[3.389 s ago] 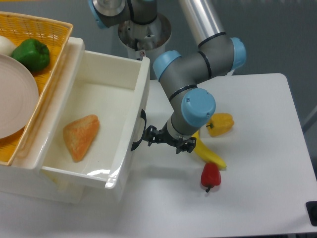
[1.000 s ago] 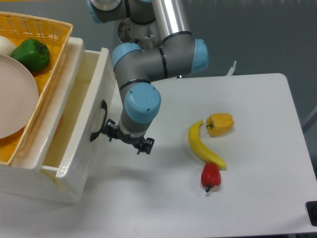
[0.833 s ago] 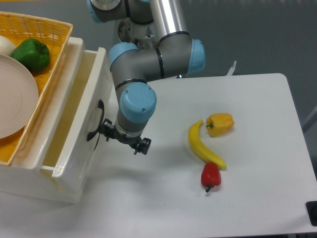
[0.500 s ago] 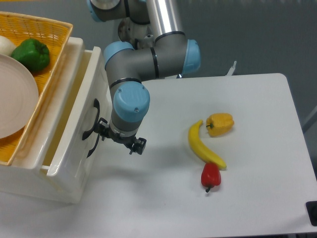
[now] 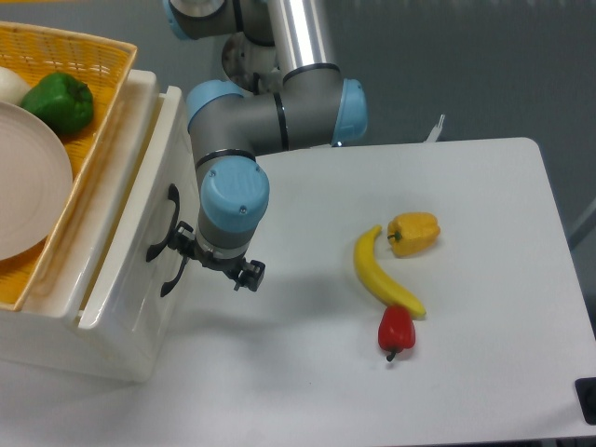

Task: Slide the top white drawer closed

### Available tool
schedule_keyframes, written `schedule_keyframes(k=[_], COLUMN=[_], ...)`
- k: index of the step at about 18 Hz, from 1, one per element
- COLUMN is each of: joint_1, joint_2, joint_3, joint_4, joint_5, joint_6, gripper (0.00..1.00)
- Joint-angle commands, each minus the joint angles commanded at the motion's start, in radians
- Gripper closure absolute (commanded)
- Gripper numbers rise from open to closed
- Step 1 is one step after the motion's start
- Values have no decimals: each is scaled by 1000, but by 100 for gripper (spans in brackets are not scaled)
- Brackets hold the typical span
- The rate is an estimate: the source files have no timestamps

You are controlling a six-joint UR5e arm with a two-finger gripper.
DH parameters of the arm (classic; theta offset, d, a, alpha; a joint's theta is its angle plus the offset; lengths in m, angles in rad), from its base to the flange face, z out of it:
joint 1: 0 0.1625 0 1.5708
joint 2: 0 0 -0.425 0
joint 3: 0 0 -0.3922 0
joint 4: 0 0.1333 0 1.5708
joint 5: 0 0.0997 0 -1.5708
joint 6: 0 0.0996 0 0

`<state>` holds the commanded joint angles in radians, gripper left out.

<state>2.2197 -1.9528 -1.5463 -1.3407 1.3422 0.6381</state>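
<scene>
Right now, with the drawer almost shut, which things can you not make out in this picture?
- Inside of the top white drawer: hidden by the cabinet top.
- Wicker basket and plate: cut off by the left edge.

No readable text, labels, brands, numbers or signs anywhere in view.

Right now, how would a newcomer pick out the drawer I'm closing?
Find the white cabinet under the yellow basket at left. The top white drawer is its upper front, nearly shut, black handle above the lower handle, end effector beside it.
</scene>
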Motion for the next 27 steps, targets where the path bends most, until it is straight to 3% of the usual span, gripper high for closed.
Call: schedule_keyframes(k=[27], joint_1=[-3], joint_2=[8], joint_3=[-8], joint_4=[-3], joint_5=[-26], joint_6=[-8], gripper=[0])
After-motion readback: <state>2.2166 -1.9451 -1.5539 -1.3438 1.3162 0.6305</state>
